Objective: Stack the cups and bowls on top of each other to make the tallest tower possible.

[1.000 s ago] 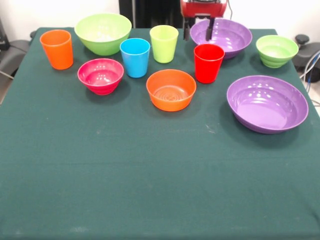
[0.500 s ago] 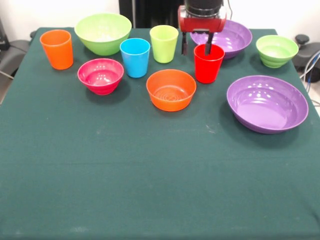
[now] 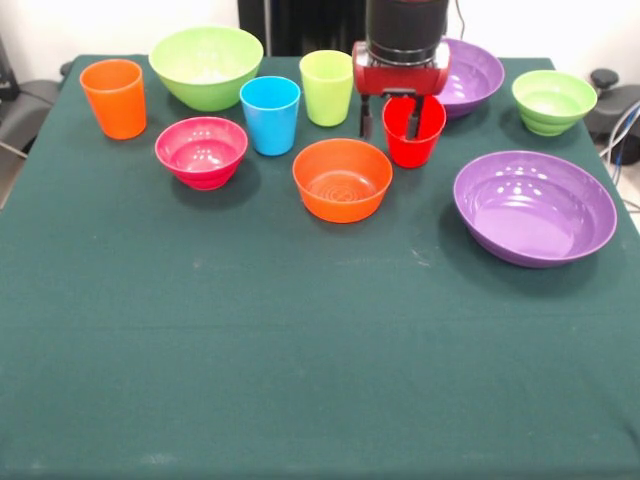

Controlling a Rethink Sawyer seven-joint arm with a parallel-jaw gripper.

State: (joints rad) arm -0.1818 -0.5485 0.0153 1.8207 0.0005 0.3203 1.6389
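My gripper point(image 3: 389, 122) is open and lowered over the red cup point(image 3: 415, 142). One finger is outside the cup's left wall and the other is inside the cup. The orange bowl point(image 3: 342, 179) sits just in front and to the left of it. The lime green cup point(image 3: 327, 87) and blue cup point(image 3: 270, 114) stand to the left, and the orange cup point(image 3: 113, 97) at far left. The large lime green bowl point(image 3: 206, 66), pink bowl point(image 3: 201, 151), small green bowl point(image 3: 553, 101) and two purple bowls point(image 3: 535, 206) point(image 3: 472, 72) each stand alone. No stacked tower shows.
The green table cloth point(image 3: 300, 350) runs wide towards the front edge. The arm's red and black wrist point(image 3: 402, 50) partly hides the far purple bowl. Dark objects lie off the table at the left and right edges.
The gripper has come forward and down from the far purple bowl to the red cup, and now straddles the cup's left wall. The red cup has tipped and shifted slightly; the other cups and bowls have not moved.
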